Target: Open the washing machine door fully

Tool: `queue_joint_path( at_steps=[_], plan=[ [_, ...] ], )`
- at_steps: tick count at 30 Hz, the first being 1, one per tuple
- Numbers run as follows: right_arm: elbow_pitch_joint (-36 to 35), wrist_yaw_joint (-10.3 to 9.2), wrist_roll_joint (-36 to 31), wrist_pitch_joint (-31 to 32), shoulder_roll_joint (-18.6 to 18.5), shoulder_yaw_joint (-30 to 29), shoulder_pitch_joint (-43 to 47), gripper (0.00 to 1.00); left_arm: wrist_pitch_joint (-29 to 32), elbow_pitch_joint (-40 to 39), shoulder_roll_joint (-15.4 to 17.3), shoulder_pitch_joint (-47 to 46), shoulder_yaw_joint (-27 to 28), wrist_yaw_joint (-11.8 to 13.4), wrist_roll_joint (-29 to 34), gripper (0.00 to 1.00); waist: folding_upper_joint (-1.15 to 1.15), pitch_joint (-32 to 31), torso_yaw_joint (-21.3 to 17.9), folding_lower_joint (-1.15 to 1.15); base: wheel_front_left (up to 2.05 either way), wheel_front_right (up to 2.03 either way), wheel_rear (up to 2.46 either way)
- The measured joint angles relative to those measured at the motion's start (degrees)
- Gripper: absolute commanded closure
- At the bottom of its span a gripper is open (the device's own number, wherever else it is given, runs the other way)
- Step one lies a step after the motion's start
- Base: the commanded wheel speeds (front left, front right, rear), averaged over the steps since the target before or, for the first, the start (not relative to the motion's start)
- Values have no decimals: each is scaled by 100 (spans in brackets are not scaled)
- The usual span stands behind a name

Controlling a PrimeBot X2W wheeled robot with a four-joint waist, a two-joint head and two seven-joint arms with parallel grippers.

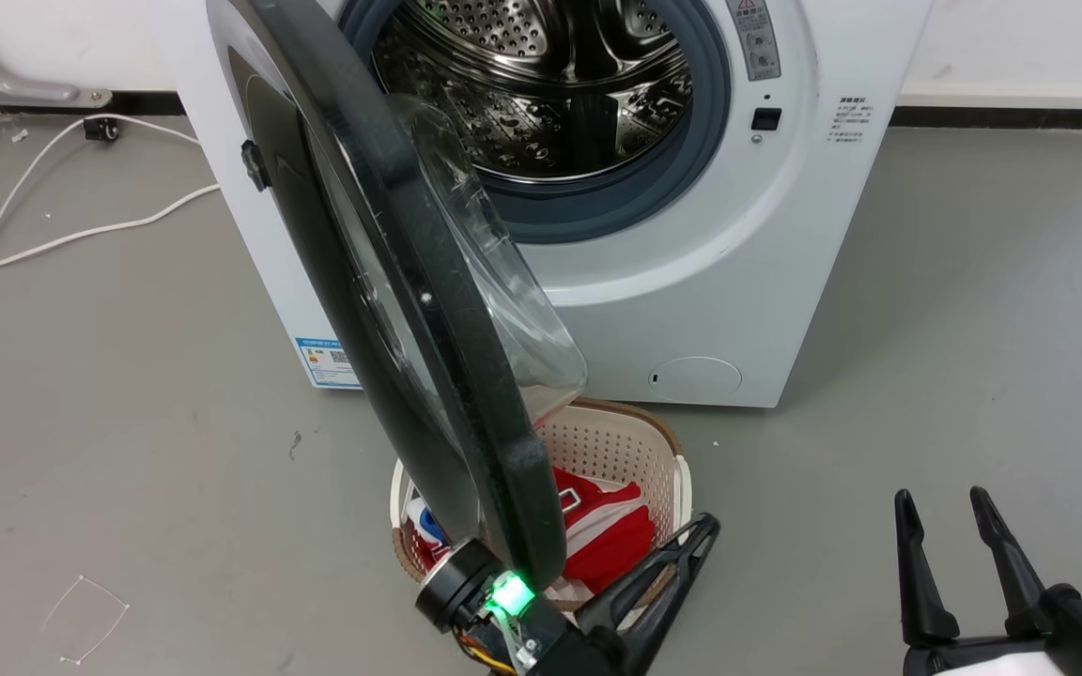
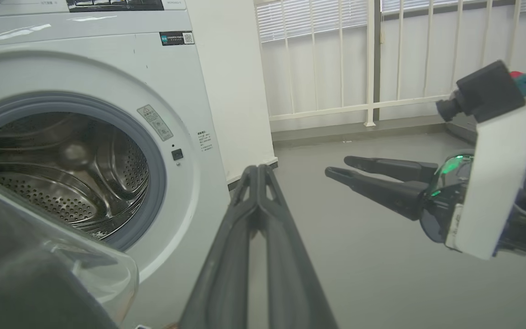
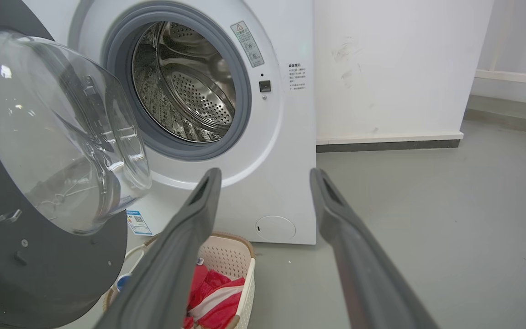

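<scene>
**Door half open, jaws shut beside its rim**

Left jaws sit lowest and closest in the head view. They are pressed flat together with nothing between them, just to the right of the lower rim of the washing machine door (image 1: 428,319), on its inner side. Whether they touch the rim I cannot tell. The right jaws stand spread and empty at the lower right, well apart from the door.

The door stands nearly edge-on to the head camera, roughly square to the front of the washing machine (image 1: 691,300). It is hinged on the machine's left, with the steel drum (image 1: 550,84) open to view. Its lower rim hangs over a laundry basket (image 1: 635,451) holding red cloth, which sits on the floor (image 1: 926,329).

The door looks like a stiff, fairly heavy disc that will only swing on its hinge, so it probably wants a steady sideways push along that arc, not a lift. Both faces are glossy and likely slick, so shut jaws could skate across them. The clear glass bowl (image 3: 57,132) bulges from the inner face and is the part most likely to be damaged by a knock.

The best contact is probably the thick dark rim on the side farthest from the hinge, or the flat ring beside the bowl. Leverage is greatest there, and the surface looks solid.
</scene>
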Motion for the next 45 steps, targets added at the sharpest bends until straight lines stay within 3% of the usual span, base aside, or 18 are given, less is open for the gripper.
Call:
queue_joint_path(
  at_steps=[15,26,45],
  plan=[
    [119,0,-65,0,0,11,-114,0,0,772,109,-21,631,164,-210,100,0,152,-23,0,0,0,0],
    [191,0,-78,0,2,23,-112,0,-19,984,99,-8,823,126,-201,100,0,105,154,0,0,0,0],
    [261,0,-70,0,4,97,-60,0,-22,643,144,321,1255,308,-190,100,0,122,1300,0,0,0,0]
  ],
)
